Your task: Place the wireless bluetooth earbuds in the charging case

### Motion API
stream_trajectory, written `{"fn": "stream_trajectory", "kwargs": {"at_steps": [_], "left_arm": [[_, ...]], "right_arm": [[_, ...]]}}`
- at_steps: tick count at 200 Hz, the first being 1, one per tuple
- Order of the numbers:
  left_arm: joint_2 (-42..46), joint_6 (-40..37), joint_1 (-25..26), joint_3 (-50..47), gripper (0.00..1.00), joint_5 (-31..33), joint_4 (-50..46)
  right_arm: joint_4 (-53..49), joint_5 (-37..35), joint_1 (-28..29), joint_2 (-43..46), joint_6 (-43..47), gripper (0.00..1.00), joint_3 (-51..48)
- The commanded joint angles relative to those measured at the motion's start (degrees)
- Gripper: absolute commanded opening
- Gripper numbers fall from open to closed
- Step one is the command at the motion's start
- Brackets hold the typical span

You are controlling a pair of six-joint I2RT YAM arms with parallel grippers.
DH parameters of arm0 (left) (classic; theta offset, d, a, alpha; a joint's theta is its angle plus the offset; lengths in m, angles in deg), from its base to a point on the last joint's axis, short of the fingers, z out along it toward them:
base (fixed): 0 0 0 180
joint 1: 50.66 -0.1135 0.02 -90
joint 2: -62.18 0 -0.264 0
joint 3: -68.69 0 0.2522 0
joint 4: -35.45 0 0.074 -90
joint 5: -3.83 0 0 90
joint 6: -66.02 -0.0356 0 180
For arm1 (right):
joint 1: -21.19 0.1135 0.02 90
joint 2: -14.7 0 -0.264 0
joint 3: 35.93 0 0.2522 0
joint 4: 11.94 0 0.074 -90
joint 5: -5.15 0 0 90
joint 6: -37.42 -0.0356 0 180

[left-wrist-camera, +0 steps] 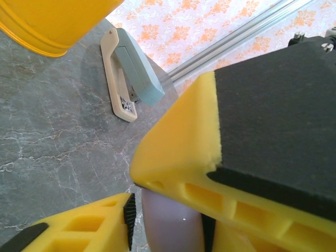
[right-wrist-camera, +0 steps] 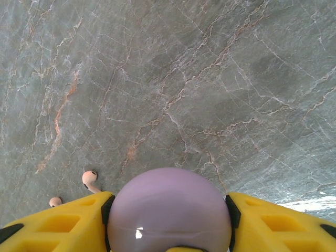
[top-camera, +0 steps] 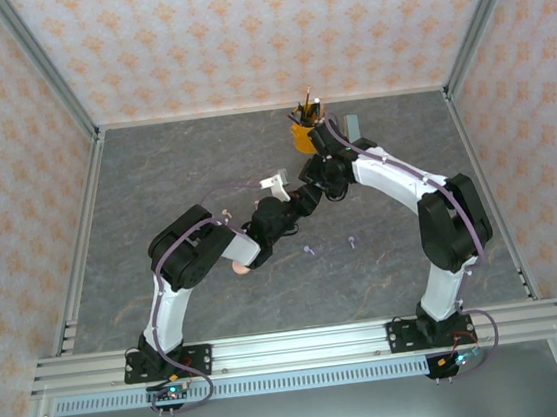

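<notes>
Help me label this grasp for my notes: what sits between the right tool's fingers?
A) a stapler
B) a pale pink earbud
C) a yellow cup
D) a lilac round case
D: the right tool clamps the lilac round case from both sides, while the pale pink earbud lies loose on the table.

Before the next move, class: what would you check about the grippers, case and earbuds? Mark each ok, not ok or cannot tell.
1. Right gripper clamped on lilac case: ok.
2. Left gripper firm on that case: cannot tell; it sits between the jaws.
3. Case open: cannot tell.
4. Pink earbuds free on table: ok.
5. Lilac earbuds inserted: not ok, lying on table.
</notes>
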Motion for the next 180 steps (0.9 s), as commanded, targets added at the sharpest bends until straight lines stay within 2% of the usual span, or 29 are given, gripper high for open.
{"fn": "stream_trajectory", "kwargs": {"at_steps": [1,47,71,99,126,158,180], "left_arm": [[-1.0,0.1,-0.1,1.5,0.35,2.1,1.6],[-1.3,0.5,-0.2,1.9,0.20,2.0,1.4],[-1.2,0.3,-0.1,1.9,0.16,1.8,1.0],[-1.2,0.5,-0.1,1.7,0.14,1.4,0.6],[-1.1,1.0,-0.1,1.4,0.14,0.2,0.5],[1.7,-1.0,-0.2,0.4,0.12,-4.4,-2.9],[6.2,-5.6,-0.9,-0.7,0.12,-9.9,-9.1]], "right_arm": [[-0.9,0.3,0.0,2.2,0.8,0.56,-0.7],[-0.8,0.6,0.0,2.8,0.9,0.56,-0.8],[-0.7,0.7,-0.1,3.1,0.9,0.58,-0.6],[-0.9,0.7,-0.5,3.4,0.7,0.68,0.4],[-0.8,1.4,-3.2,5.1,0.1,0.75,2.9],[0.2,2.9,-7.6,9.3,1.3,0.77,2.8],[4.0,5.9,-10.5,13.7,3.8,0.77,-3.2]]}}
